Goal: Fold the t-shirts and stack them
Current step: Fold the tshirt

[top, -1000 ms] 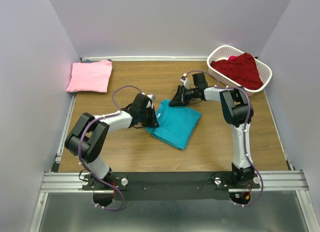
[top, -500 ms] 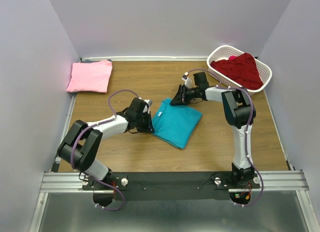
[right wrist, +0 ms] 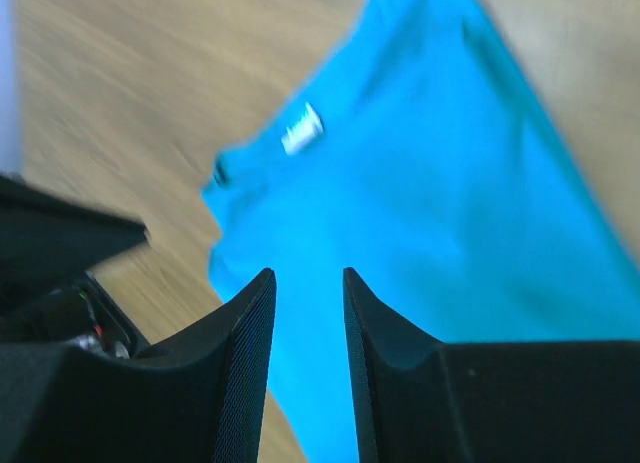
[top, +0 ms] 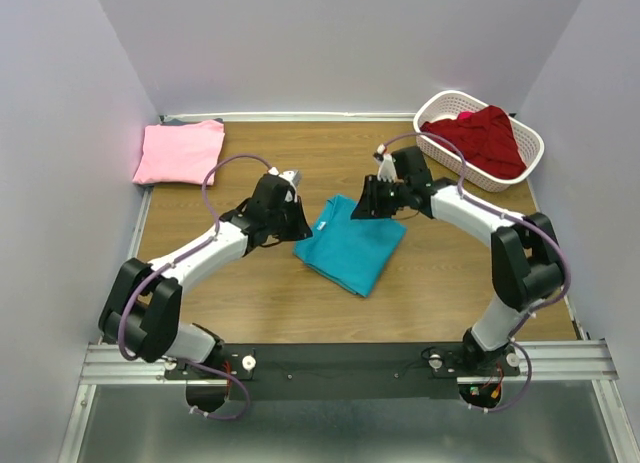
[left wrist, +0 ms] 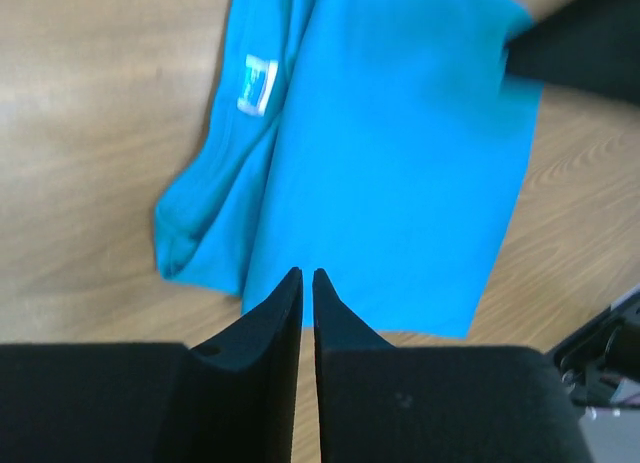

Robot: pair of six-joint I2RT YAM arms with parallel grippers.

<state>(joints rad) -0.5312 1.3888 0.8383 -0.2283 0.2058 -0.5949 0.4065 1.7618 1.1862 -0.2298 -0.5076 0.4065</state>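
Note:
The teal t-shirt (top: 350,245) lies folded on the middle of the table, its neck label showing in the left wrist view (left wrist: 390,153) and the right wrist view (right wrist: 430,203). My left gripper (top: 292,219) (left wrist: 307,273) hovers over the shirt's left edge, jaws together with nothing between them. My right gripper (top: 366,209) (right wrist: 305,273) hovers over the shirt's far corner, jaws a little apart and empty. The light pink t-shirt (top: 180,151) lies folded at the far left. The dark red t-shirt (top: 478,138) lies crumpled in the basket.
The white slotted basket (top: 440,102) stands at the far right corner, with a bit of bright pink cloth behind the red shirt. Walls close in the table on three sides. The right gripper shows at the top right of the left wrist view (left wrist: 590,53).
Both grippers have lifted off the teal shirt. The left one drew back up and to the left. The right arm's elbow swung out to the right. The shirt stays folded.

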